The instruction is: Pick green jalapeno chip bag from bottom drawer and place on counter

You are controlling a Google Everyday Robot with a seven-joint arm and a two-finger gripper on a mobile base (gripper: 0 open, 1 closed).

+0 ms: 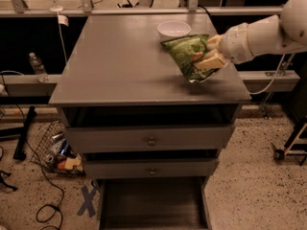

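Note:
The green jalapeno chip bag (186,55) hangs over the right part of the counter (115,61), just in front of the white bowl. My gripper (205,57) comes in from the right on a white arm and is starting to open around the bag's right end, holding it slightly above the counter top. The bottom drawer (151,204) is pulled out at the foot of the cabinet and its grey floor shows nothing in it.
A white bowl (173,29) stands at the back right of the counter. Two upper drawers with round knobs (151,141) stand slightly open. A wire basket with clutter (60,153) and cables lie on the floor at left. A water bottle (36,66) stands on a ledge at left.

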